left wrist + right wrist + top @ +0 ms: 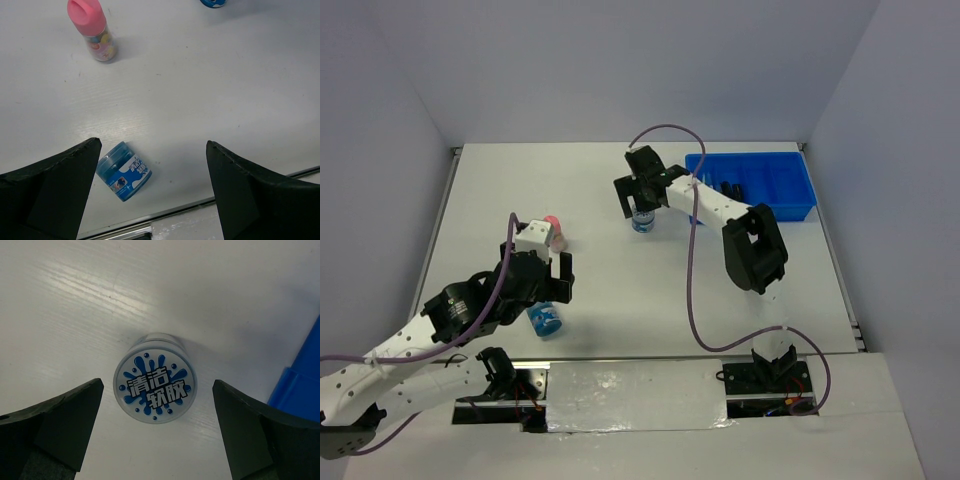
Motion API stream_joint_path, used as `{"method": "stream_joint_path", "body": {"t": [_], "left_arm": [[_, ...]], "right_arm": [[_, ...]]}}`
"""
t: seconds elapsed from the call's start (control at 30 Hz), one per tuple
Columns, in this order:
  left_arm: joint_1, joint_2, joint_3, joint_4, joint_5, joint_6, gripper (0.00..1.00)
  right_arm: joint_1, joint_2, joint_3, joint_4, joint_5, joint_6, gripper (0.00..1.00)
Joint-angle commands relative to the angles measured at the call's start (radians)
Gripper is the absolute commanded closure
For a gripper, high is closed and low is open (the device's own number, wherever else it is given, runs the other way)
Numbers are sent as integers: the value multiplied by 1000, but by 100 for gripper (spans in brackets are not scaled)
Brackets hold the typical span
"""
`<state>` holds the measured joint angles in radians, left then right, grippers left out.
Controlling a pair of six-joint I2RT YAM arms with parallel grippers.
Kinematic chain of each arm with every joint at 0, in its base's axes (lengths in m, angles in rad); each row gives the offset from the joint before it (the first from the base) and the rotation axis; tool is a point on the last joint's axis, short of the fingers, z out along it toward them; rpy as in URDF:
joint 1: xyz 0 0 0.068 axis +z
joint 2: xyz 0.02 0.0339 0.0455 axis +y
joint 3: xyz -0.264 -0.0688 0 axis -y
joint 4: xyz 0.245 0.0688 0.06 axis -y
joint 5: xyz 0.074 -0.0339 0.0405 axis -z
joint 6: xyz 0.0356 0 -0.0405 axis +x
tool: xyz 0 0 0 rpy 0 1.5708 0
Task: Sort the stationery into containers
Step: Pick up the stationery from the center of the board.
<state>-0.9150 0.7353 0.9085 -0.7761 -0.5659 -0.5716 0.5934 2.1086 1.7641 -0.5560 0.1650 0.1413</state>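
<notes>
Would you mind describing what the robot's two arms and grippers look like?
The left arm and right arm have white links with black joints. The left gripper and right gripper each have two broad, matte-black, wedge-shaped fingers. A thin purple cable trails from each arm.

The table (75,300) is seen as a white, faintly streaked surface with a soft sheen. The upright jar (155,385) is capped in glossy plastic, the bottle (95,30) is formed of clear plastic under a smooth pink cap, and the tray (790,208) at the table's far edge is moulded of smooth blue plastic.
</notes>
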Motion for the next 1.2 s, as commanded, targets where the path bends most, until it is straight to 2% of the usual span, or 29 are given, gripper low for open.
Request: {"method": "stream_joint_path", "body": {"t": [0.0, 0.1, 0.17, 0.2, 0.23, 0.27, 0.37, 0.4, 0.47, 0.67, 0.7, 0.77, 0.8, 0.83, 0.87, 1.03, 1.17], "left_arm": [[5, -4, -5, 46, 3, 26, 1], [5, -2, -5, 46, 3, 26, 1], [5, -2, -6, 46, 4, 26, 1], [5, -2, -7, 46, 6, 27, 1], [5, -2, -7, 47, 6, 26, 1], [5, -2, -7, 47, 6, 27, 1], [5, -4, -5, 46, 6, 27, 1], [5, -5, -6, 47, 6, 27, 1], [5, -8, -7, 49, 6, 29, 1], [5, -7, -7, 47, 9, 29, 1], [5, -4, -5, 47, 9, 30, 1], [4, -5, -6, 47, 9, 30, 1], [5, -7, -5, 49, 9, 32, 1], [5, -7, -5, 49, 9, 30, 1], [7, -4, -6, 47, 9, 30, 1], [7, -8, -5, 47, 9, 29, 1], [7, -23, -7, 49, 11, 32, 1]], "right_arm": [[8, 1, -6, 30, -19, 12, 2], [13, 13, -8, 18, 8, 15, 6], [13, 11, -15, 25, 25, 15, 14], [13, 10, -17, 28, 30, 15, 20], [13, 8, -20, 33, 31, 12, 33], [13, 8, -18, 39, 33, 11, 34], [13, 27, 17, 12, 31, 11, 29], [11, 33, 24, 4, 28, 14, 23], [13, 45, 35, -8, 11, 11, 18], [13, 57, 35, -24, 8, 11, 16], [13, 54, 35, -24, 7, 11, 21], [13, 45, 29, -18, 2, 6, 40], [13, 30, 29, -15, -5, 3, 59], [13, 19, 31, -15, -5, 3, 70], [13, 5, 26, -10, -1, 4, 74], [-46, -154, -12, 27, 50, 1, 78], [-244, -209, 21, -19, 88, 67, 78]]}}
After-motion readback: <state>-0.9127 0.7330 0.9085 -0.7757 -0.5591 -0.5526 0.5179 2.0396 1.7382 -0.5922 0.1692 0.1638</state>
